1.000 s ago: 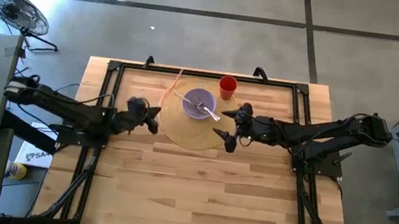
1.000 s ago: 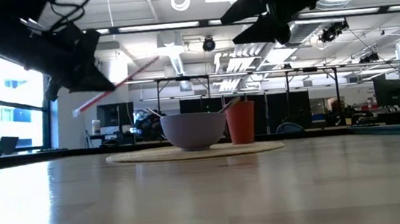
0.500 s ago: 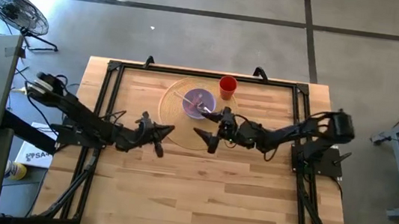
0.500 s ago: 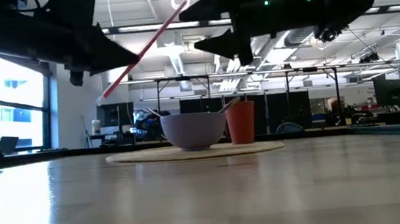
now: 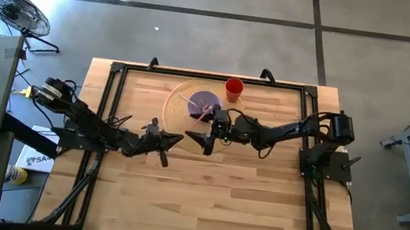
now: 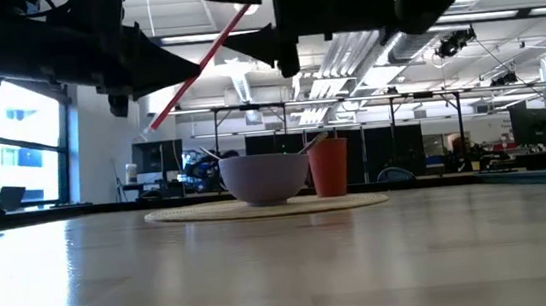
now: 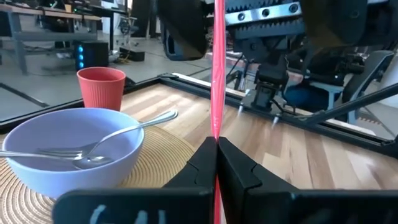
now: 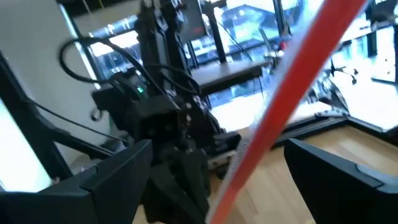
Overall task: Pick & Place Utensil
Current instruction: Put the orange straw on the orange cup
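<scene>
- My left pincer (image 5: 173,140) hangs above the counter (image 5: 203,200), just off the near edge of the round woven mat (image 5: 177,120), and it is clamped tight on the red stick (image 7: 217,68).
- The red stick rises from between my left fingers (image 7: 239,171) and slants up over the mat toward the lilac bowl (image 5: 204,103).
- My right pincer (image 5: 196,138) is above the mat's near edge, facing the left one; its fingers (image 8: 115,171) stand wide apart with the red stick passing between them, not touched as far as I can tell.
- The lilac bowl sits in the middle of the mat with a metal fork (image 7: 46,152) and a metal spoon (image 7: 134,126) resting in it.
- The red cup (image 5: 233,89) stands just beside the bowl, at the mat's far edge.
</scene>
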Tool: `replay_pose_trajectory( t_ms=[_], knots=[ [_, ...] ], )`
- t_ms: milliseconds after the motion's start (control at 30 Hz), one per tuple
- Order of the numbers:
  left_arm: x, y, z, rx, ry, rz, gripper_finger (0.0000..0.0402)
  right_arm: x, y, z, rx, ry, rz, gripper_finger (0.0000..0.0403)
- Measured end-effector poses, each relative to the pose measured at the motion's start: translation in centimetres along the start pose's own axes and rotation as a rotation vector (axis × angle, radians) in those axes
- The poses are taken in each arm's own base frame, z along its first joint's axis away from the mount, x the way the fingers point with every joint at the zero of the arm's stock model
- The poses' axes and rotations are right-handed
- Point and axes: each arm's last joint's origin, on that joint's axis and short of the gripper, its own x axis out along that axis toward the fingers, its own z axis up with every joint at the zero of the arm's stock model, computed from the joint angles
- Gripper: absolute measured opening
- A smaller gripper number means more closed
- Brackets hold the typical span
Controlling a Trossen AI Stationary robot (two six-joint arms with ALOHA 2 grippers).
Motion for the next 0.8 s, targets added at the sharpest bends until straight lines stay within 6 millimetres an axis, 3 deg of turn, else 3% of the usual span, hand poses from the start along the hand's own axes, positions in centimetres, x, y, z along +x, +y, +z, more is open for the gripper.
replay_pose_trajectory(
  t_ms=[400,800],
  knots=[
    [0.0,0.0,0.1,0.003,-0.011,-0.001,0.0001,0.4,0.0,-0.5,0.019,0.075,-0.105,0.0283],
    [0.8,-1.0,1.0,0.093,-0.017,-0.005,0.0001,0.4,0.3,-0.6,0.024,0.065,-0.095,0.0251]
  ],
)
